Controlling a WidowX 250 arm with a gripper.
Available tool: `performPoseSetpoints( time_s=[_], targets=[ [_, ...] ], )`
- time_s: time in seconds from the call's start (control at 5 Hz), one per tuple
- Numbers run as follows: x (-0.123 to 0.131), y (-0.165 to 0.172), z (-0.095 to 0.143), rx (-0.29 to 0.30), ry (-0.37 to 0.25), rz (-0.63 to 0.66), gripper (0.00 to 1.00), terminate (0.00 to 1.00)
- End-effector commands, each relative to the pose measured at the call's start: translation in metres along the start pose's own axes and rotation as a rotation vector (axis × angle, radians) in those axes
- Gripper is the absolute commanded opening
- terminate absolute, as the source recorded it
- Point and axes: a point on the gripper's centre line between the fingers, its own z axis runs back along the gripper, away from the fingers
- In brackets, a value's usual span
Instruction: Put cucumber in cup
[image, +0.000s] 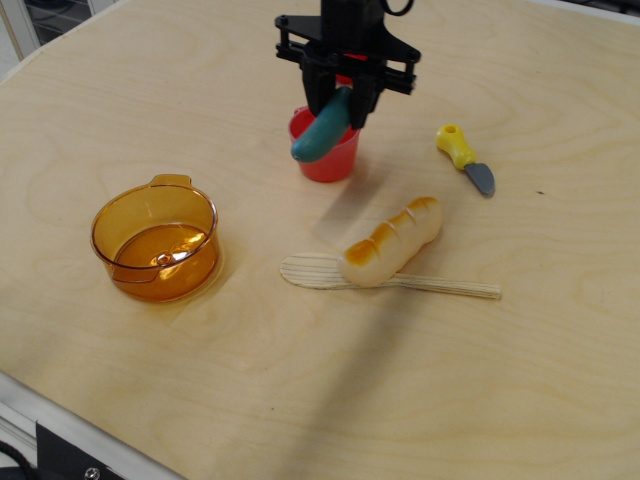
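My black gripper (344, 103) is shut on the teal-green cucumber (322, 128), which hangs tilted with its lower end to the left. It hovers in front of and above the red cup (332, 161), which stands upright on the wooden table (150, 380). The cucumber hides part of the cup's rim. The cup's inside is mostly hidden by the gripper and cucumber.
A transparent orange pot (156, 240) stands at the left. A cream-and-orange bread loaf (392, 241) lies on a wooden spatula (440, 287) right of centre. A yellow-handled toy knife (466, 160) lies at the right. The arm hides the area behind the cup.
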Motion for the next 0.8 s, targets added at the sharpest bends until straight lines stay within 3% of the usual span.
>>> performPoseSetpoints(
  time_s=[0.0,0.4,0.6],
  targets=[
    [0.034,0.022,0.014,0.020,-0.148,0.026,0.00,0.00],
    [0.055,0.014,0.014,0.005,-0.215,0.032,0.00,0.00],
    [0.055,0.011,0.012,0.007,-0.215,0.044,0.00,0.00]
  ],
)
